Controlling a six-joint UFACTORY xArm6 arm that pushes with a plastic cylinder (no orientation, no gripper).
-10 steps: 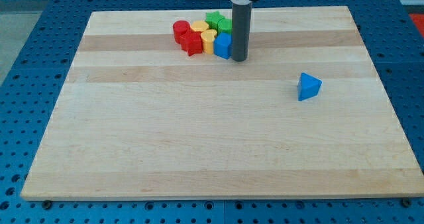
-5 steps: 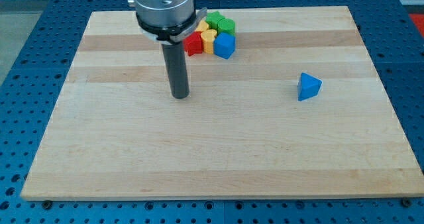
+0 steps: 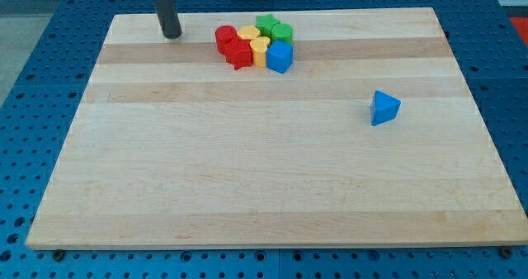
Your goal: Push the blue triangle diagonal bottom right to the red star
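The blue triangle [image 3: 384,108] lies alone on the wooden board at the view's right, well below and right of the cluster. The red star [image 3: 239,55] sits at the lower left of a tight cluster near the view's top, beside a red cylinder [image 3: 224,38]. My tip [image 3: 172,35] rests on the board near the top left, left of the red cylinder and far from the blue triangle. It touches no block.
The cluster also holds two yellow blocks [image 3: 257,49], a blue cube [image 3: 280,57] and green blocks [image 3: 273,26]. The wooden board [image 3: 264,188] lies on a blue perforated table.
My tip went from beside the blue cube down-left to mid-board, then up to the top left corner area. No block has moved.
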